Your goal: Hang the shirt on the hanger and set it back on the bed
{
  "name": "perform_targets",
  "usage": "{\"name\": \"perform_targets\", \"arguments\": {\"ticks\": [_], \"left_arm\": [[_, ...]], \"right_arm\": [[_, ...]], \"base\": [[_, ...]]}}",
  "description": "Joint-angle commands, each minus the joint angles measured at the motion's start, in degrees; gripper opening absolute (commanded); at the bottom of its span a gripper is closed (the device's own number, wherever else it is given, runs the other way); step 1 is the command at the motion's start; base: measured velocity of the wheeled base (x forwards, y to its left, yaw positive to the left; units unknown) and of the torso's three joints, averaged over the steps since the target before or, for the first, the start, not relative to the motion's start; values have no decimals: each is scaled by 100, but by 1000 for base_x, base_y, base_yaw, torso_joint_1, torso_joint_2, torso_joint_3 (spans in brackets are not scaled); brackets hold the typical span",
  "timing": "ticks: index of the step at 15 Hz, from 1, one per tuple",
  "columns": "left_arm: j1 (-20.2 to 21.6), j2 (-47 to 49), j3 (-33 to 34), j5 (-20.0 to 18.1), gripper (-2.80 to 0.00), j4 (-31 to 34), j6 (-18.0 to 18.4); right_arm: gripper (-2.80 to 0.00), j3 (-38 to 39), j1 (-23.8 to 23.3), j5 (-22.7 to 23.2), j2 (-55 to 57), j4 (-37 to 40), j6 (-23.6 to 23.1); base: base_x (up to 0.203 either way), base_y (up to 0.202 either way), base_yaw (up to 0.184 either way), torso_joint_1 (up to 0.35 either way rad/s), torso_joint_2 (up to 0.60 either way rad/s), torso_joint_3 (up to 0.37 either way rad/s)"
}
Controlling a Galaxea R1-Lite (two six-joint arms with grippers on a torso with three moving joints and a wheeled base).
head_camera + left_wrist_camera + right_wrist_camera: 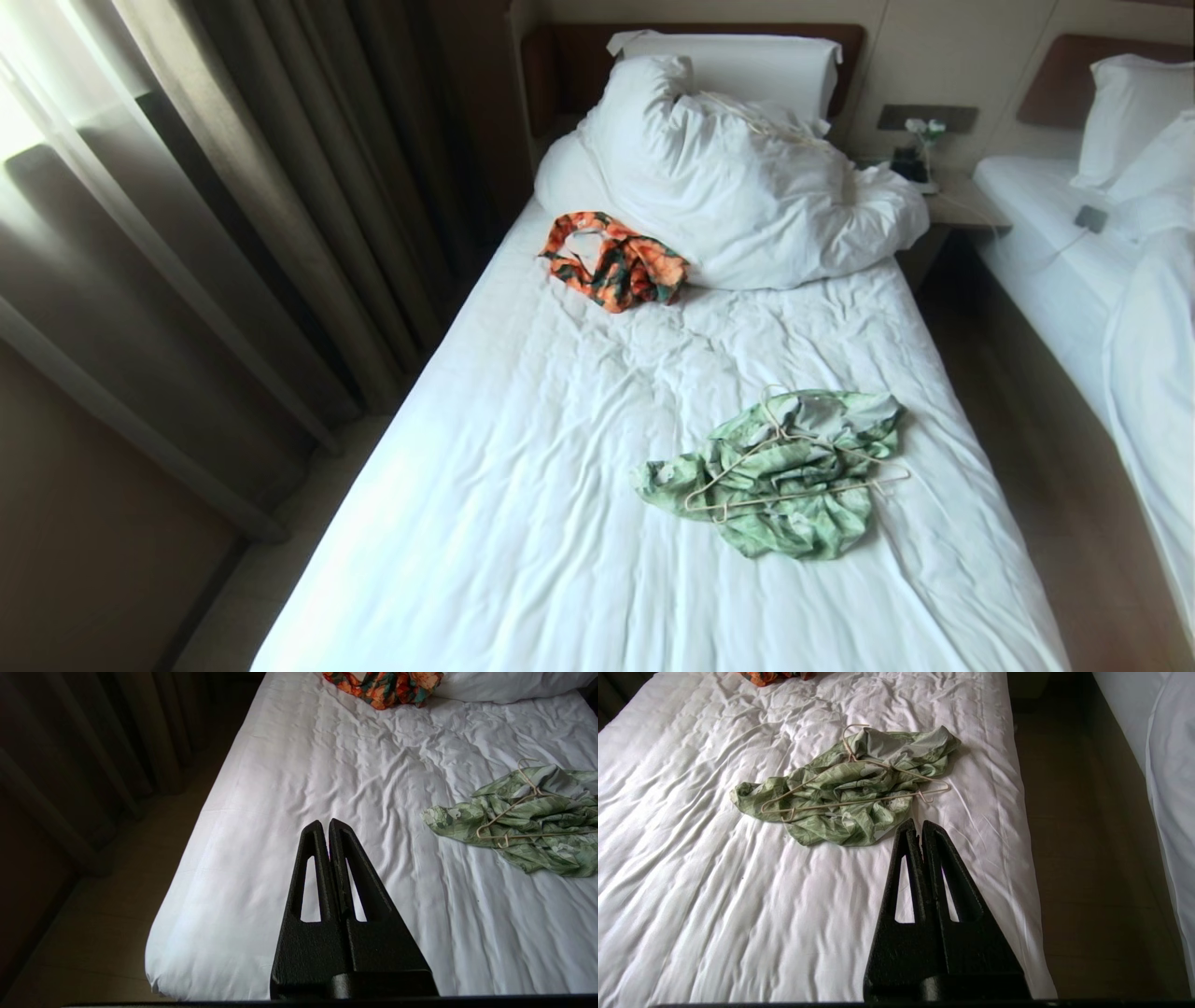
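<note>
The green flowered shirt (794, 495) lies crumpled on the right half of the bed (560, 448), and the cream wire hanger (794, 490) rests flat on top of it, hook toward the duvet. Both also show in the wrist views: shirt (537, 826) (845, 807), hanger (509, 812) (859, 802). My left gripper (324, 823) hangs shut and empty above the bare sheet, left of the shirt. Shut and empty too, my right gripper (916, 825) hovers just short of the shirt's near edge. Neither arm appears in the head view.
An orange-and-green garment (616, 261) lies beside the bulky white duvet (738, 196) near the brown headboard (560, 65). Curtains (233, 215) hang along the bed's left side. A nightstand (962, 201) and a second bed (1120, 261) stand to the right, across a strip of floor.
</note>
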Motion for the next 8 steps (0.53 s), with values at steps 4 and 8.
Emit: {"name": "perform_targets", "arguments": {"ticks": [4, 8], "left_arm": [[2, 7, 1, 4, -280, -4, -4], [2, 7, 1, 4, -280, 3, -4]], "right_arm": [[-280, 0, 0, -1, 2, -3, 4], [-280, 0, 0, -1, 2, -3, -3]], "base": [[0, 0, 0, 0, 0, 0], [0, 0, 0, 0, 0, 0]]}}
